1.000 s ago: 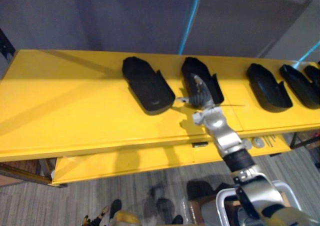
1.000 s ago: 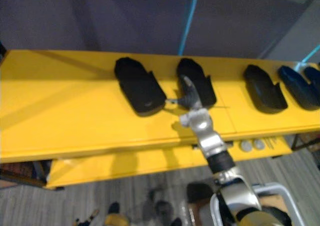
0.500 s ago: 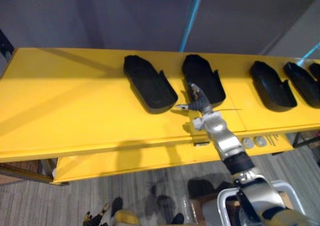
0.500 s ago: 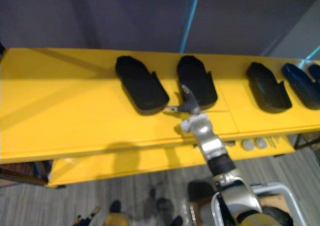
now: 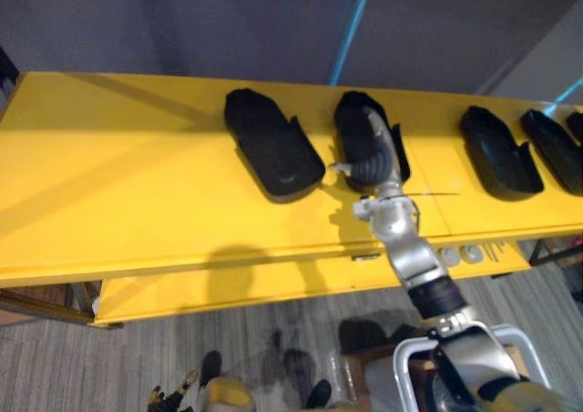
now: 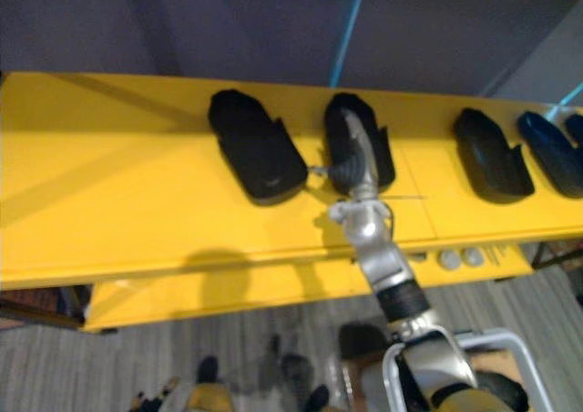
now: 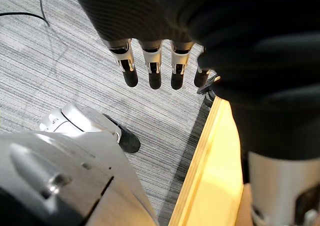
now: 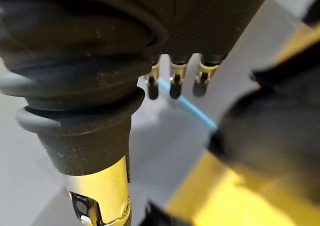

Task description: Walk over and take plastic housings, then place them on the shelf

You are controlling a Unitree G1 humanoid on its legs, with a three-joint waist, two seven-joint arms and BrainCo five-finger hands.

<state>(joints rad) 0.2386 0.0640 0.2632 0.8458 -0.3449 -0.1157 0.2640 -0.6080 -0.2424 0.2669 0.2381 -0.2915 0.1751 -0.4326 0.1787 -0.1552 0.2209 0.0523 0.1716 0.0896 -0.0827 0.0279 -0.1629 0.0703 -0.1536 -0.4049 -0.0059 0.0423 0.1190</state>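
Several black plastic housings lie in a row on the long yellow shelf top (image 5: 137,184). My right hand (image 5: 372,161) reaches over the second housing from the left (image 5: 351,120), with straight fingers lying along it and the thumb out to the side, open. The right wrist view has its fingers (image 8: 175,83) straight, with a black housing (image 8: 270,131) just beside them. The leftmost housing (image 5: 271,143) lies apart to the left. Three more housings (image 5: 496,152) (image 5: 551,148) lie to the right. My left hand (image 7: 152,66) hangs open above the grey carpet, beside a yellow edge (image 7: 215,176).
A lower yellow ledge (image 5: 228,289) juts out under the top's front edge and bears small silver round parts (image 5: 460,254). A grey wall with a blue stripe (image 5: 351,29) stands behind. The left half of the top is bare yellow.
My right hand, pulled back to the housing's near end half a second ago, has reached forward and now lies along the second housing. The camera has shifted slightly.
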